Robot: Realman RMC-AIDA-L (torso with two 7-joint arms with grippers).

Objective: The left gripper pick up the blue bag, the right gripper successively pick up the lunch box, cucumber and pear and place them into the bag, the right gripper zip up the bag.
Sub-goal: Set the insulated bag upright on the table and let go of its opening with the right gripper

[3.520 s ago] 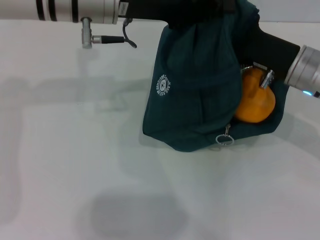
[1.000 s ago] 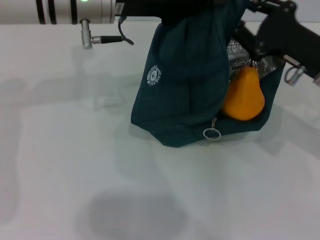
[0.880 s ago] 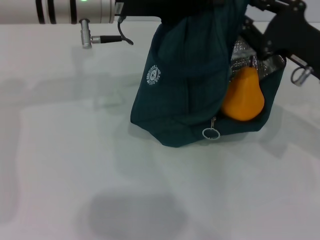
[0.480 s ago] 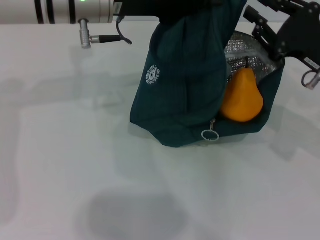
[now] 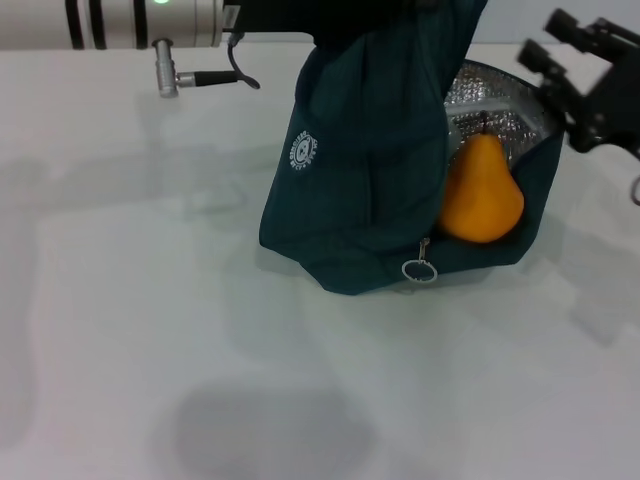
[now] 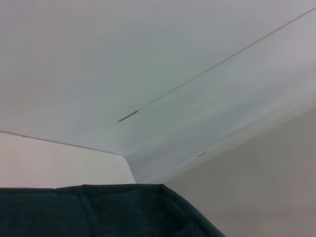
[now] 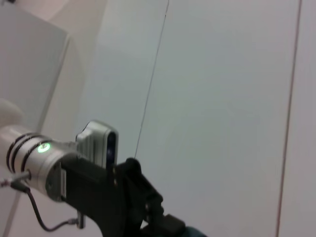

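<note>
The blue bag (image 5: 370, 150) hangs upright with its base on the white table, its top held at the picture's upper edge by my left gripper (image 5: 330, 18). Its side flap is open and shows the silver lining. The yellow-orange pear (image 5: 483, 195) stands inside that opening, stem up. A metal zipper ring (image 5: 420, 270) dangles at the bag's lower front. My right gripper (image 5: 548, 38) hovers open and empty to the upper right of the opening, clear of the pear. The lunch box and cucumber are hidden. The left wrist view catches only an edge of the bag (image 6: 98, 212).
The white table (image 5: 150, 330) stretches bare in front of and left of the bag. The left arm (image 5: 130, 20) runs along the far edge, with a cable plug hanging from it. The right wrist view shows that left arm (image 7: 64, 173) against pale walls.
My right gripper has let go of the pear and drawn back up and to the right, out of the bag. The pear stays inside, and the bag has shifted slightly left.
</note>
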